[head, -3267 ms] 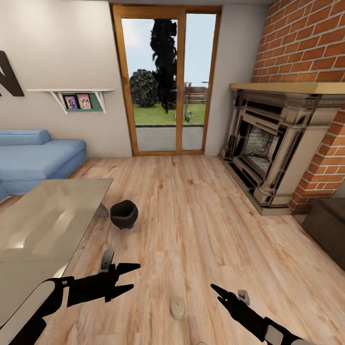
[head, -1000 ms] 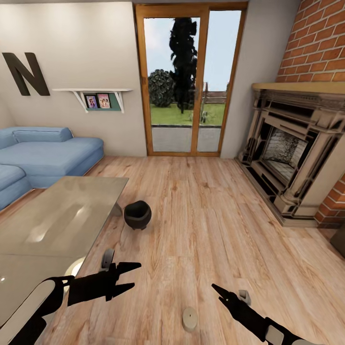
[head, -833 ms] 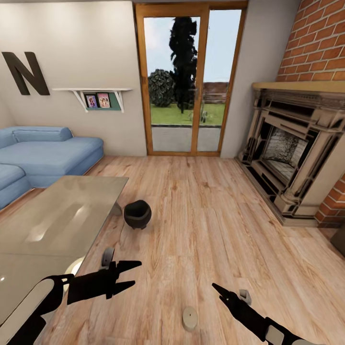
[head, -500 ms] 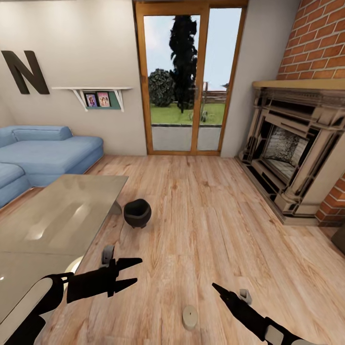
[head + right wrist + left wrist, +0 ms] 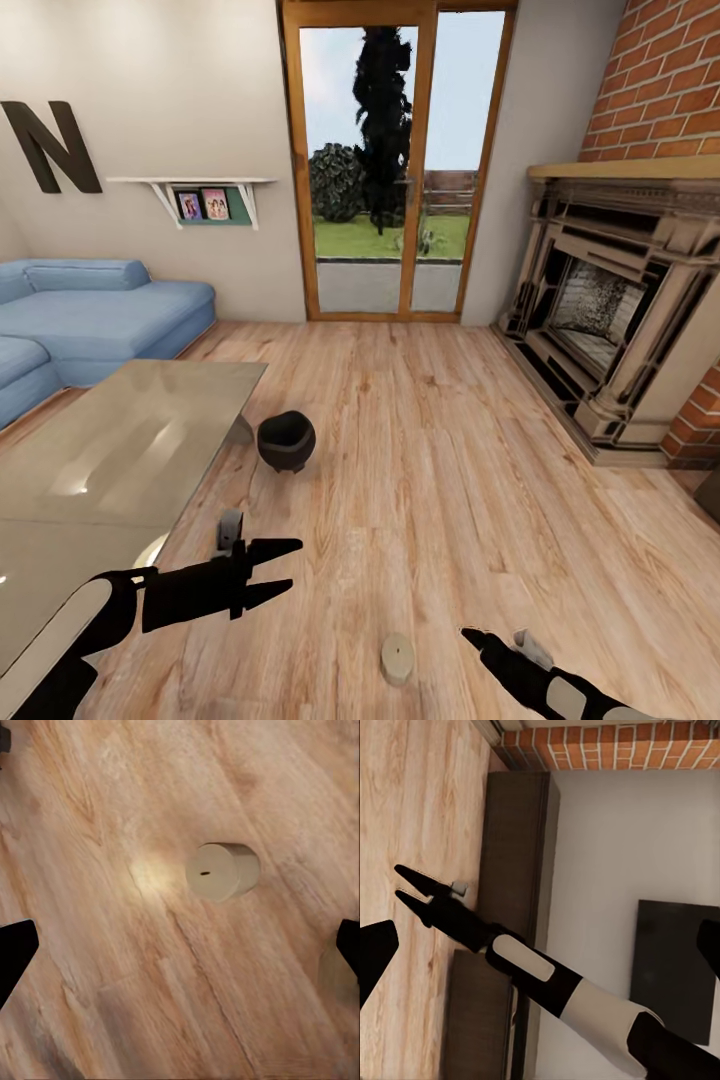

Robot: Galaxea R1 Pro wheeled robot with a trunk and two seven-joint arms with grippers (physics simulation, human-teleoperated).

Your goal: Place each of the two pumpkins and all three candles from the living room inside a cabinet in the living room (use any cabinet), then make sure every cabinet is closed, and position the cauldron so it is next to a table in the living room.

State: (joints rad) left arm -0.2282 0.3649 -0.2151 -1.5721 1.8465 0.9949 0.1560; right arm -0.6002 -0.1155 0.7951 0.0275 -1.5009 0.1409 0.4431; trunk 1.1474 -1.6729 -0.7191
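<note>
We judge the step in hand to be the approach to a candle (image 5: 398, 658), which stands alone on the plank floor (image 5: 450, 480) just ahead of the robot, between its two arms. It is upright, its long axis vertical; in the right wrist view the candle (image 5: 222, 871) shows its flat top and wick mark facing the camera, with the finger ends seen wide at either edge of that view. The right gripper (image 5: 478, 637) hovers just beside the candle, above floor level, holding nothing; in the left wrist view the right gripper (image 5: 406, 886) has its fingers parted wide. The left gripper (image 5: 285, 570) stands spread and empty, near the glass table (image 5: 120, 460). The cauldron (image 5: 286, 441) sits on the floor touching or just beside the table's corner. The next move, in our judgement, calls for lowering the right gripper over the candle, straddling its sides, then closing. The cabinet (image 5: 514, 847) lies along the wall.
</note>
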